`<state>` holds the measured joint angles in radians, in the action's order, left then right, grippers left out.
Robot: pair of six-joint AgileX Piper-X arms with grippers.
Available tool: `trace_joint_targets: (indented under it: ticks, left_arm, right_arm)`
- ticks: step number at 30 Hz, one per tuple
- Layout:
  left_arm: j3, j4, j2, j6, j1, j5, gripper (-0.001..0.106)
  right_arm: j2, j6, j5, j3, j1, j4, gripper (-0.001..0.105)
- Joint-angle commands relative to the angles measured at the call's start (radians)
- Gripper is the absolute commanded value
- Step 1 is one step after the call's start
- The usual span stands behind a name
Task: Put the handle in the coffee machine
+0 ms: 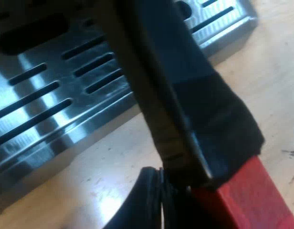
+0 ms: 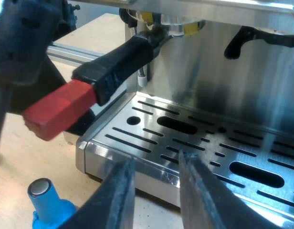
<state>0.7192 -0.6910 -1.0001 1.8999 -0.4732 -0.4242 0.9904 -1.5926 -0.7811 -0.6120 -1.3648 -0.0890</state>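
Note:
The holder's dark handle (image 2: 120, 62) slants out from under the machine's brew head (image 2: 168, 21), and its red end (image 2: 61, 112) points away from the machine. My left gripper (image 2: 30, 81) is at that red end, shut and empty beside the handle. In the left wrist view the handle (image 1: 209, 109) and its red end (image 1: 254, 195) pass close by, with the shut black fingers beside them, above the drip tray (image 1: 51, 109). My right gripper (image 2: 155, 162) hangs open over the drip tray's front edge (image 2: 137, 157), with nothing between its fingers.
A blue tamper (image 2: 47, 205) stands on the wooden table (image 2: 13, 162) near the drip tray's corner. A thin steam wand (image 2: 142, 74) hangs beside the brew head. A black lever (image 2: 242, 38) sticks out of the machine's steel front.

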Motion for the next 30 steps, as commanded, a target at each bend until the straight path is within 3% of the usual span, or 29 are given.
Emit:
trace_joint_targets:
  ticks: [1, 7, 12, 17, 22, 25, 28, 30]
  left_arm:
    - [0.019, 0.128, 0.011, 0.021, -0.036, -0.133, 0.000]
    - [0.019, 0.270, 0.011, 0.125, -0.036, -0.195, 0.000]
    - [0.019, 0.269, 0.011, 0.122, -0.036, -0.208, 0.000]
    - [0.019, 0.140, 0.050, 0.002, 0.025, -0.185, 0.000]
    - [0.019, -0.049, 0.151, -0.197, 0.107, -0.123, 0.000]
    - [0.019, -0.091, 0.181, -0.219, 0.122, -0.124, 0.000]
    - [0.019, -0.145, 0.236, -0.242, 0.149, -0.124, 0.012]
    - [0.019, -0.158, 0.302, -0.253, 0.204, -0.119, 0.044]
  right_arm:
    - [-0.010, 0.002, -0.008, 0.000, -0.002, -0.003, 0.028]
    - [-0.010, 0.002, -0.008, 0.000, -0.002, -0.003, 0.028]
    - [-0.010, 0.002, -0.008, 0.000, -0.002, -0.003, 0.028]
    - [-0.010, 0.002, -0.008, 0.000, -0.002, -0.003, 0.028]
    - [-0.010, -0.004, 0.029, -0.013, 0.000, -0.003, 0.033]
    - [-0.010, -0.006, 0.039, -0.026, 0.001, 0.000, 0.042]
    - [-0.010, -0.021, 0.074, -0.063, 0.009, 0.039, 0.053]
    - [-0.010, -0.009, 0.187, -0.122, 0.044, 0.131, 0.054]
